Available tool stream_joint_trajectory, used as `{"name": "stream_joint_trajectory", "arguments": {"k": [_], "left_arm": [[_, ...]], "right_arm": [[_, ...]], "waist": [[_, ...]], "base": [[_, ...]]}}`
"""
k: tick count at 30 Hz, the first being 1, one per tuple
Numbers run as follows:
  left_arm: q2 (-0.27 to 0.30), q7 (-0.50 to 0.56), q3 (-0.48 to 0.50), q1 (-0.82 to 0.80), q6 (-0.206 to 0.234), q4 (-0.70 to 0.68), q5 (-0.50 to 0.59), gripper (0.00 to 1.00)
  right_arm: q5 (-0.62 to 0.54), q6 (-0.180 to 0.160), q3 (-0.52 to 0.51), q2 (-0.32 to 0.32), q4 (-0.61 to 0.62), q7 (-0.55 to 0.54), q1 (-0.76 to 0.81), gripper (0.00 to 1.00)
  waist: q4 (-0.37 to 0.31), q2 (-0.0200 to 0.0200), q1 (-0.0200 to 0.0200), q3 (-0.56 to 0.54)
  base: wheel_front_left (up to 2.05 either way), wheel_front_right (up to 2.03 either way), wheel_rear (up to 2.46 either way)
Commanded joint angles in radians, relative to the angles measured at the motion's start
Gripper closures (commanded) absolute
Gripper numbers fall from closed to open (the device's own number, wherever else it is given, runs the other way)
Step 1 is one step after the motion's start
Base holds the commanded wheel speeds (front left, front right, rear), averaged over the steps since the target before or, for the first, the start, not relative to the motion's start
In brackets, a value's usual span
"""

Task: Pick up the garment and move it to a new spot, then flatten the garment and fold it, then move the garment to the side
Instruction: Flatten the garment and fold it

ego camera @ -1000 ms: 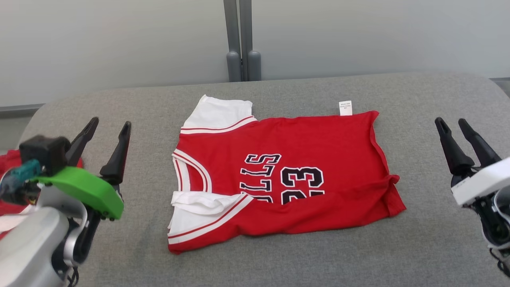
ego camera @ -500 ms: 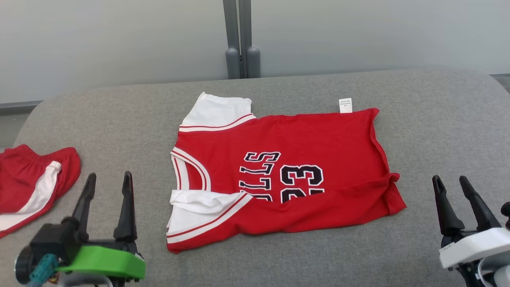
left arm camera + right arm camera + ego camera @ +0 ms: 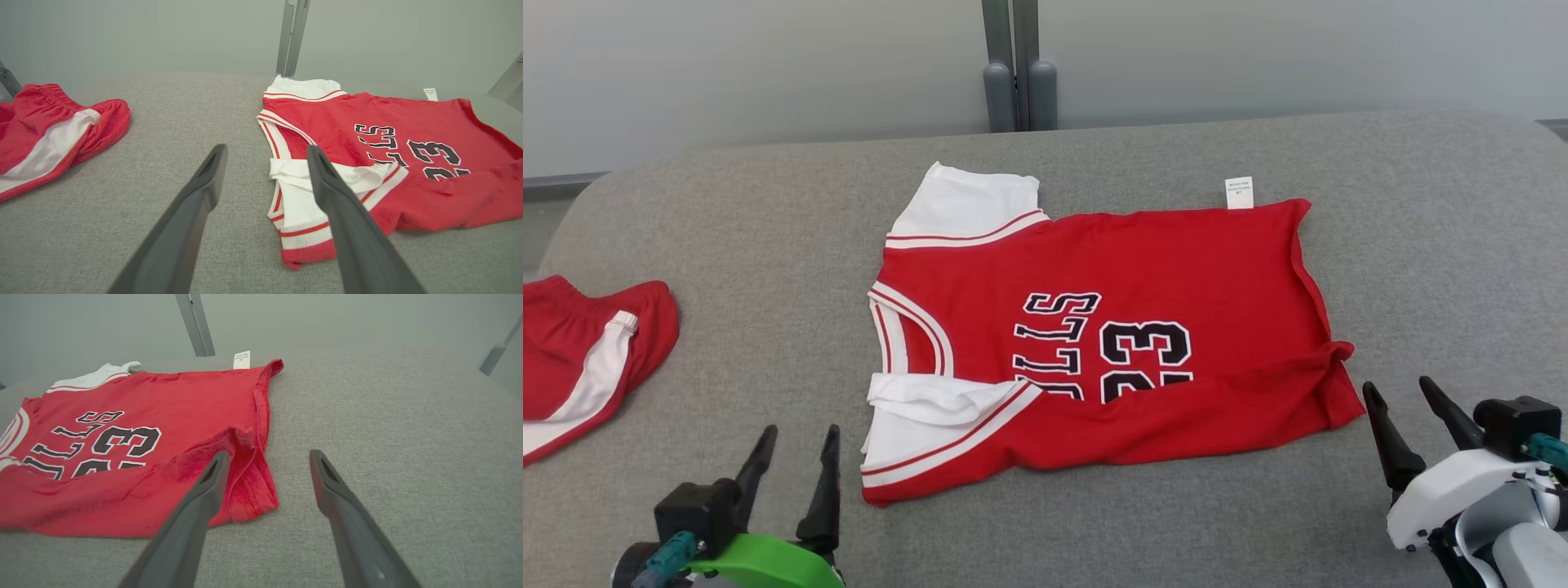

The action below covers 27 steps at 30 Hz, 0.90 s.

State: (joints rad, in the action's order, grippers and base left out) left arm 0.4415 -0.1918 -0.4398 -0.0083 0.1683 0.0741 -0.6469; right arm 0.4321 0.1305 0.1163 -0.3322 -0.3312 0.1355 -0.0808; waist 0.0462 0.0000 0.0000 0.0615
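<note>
Red jersey (image 3: pixel 1111 343) lies mid-way across the desk (image 3: pixel 727 245), its near edge folded over. Your left jaws and right jaws stand open, empty, just off its near corners; pinch both corners at matching depth, lift together

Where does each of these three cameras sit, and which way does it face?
Head view: on the robot's head, facing forward and down at the red jersey on the grey surface; left gripper and right gripper, both open, at the lower corners.
Left wrist view: on the left wrist, looking along its two dark fingers at the jersey's collar end and red shorts.
Right wrist view: on the right wrist, looking along its fingers at the jersey's hem corner.
Shared: all three show the jersey's white tag.
</note>
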Motion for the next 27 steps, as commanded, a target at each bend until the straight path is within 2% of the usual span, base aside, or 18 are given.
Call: {"name": "stream_joint_trajectory", "arguments": {"k": [1,6,12,19,26,27], "left_arm": [[-0.006,0.014,-0.008,-0.02,-0.007,0.015,-0.008,0.0],[-0.026,0.136,-0.071,-0.053,-0.047,0.101,-0.038,0.0],[-0.059,0.21,-0.103,-0.109,-0.072,0.19,-0.064,0.0],[-0.104,0.256,-0.144,-0.169,-0.128,0.316,-0.082,0.0],[-0.118,0.247,-0.15,-0.201,-0.142,0.377,-0.084,0.0],[-0.12,0.25,-0.151,-0.206,-0.146,0.383,-0.088,0.09]], "right_arm": [[-0.018,0.0,0.004,0.005,-0.024,-0.017,-0.026,0.0],[-0.053,0.0,0.04,0.024,-0.122,-0.068,-0.089,0.0],[-0.085,0.0,0.058,0.038,-0.204,-0.115,-0.142,0.0],[-0.133,0.0,0.028,0.065,-0.26,-0.168,-0.171,0.0],[-0.141,0.0,0.028,0.078,-0.273,-0.183,-0.175,0.0],[-0.138,0.0,0.029,0.079,-0.275,-0.186,-0.175,0.0]], "waist": [[0.008,0.0,0.0,0.015],[0.02,0.0,0.0,0.039],[0.026,0.0,0.0,0.055],[0.023,0.0,0.0,0.064],[0.014,0.0,0.0,0.064],[0.014,0.0,0.0,0.063]], "base": [[0.0,0.0,0.0],[0.0,0.0,0.0],[0.0,0.0,0.0],[0.0,0.0,0.0],[0.0,0.0,0.0],[0.0,0.0,0.0]]}}
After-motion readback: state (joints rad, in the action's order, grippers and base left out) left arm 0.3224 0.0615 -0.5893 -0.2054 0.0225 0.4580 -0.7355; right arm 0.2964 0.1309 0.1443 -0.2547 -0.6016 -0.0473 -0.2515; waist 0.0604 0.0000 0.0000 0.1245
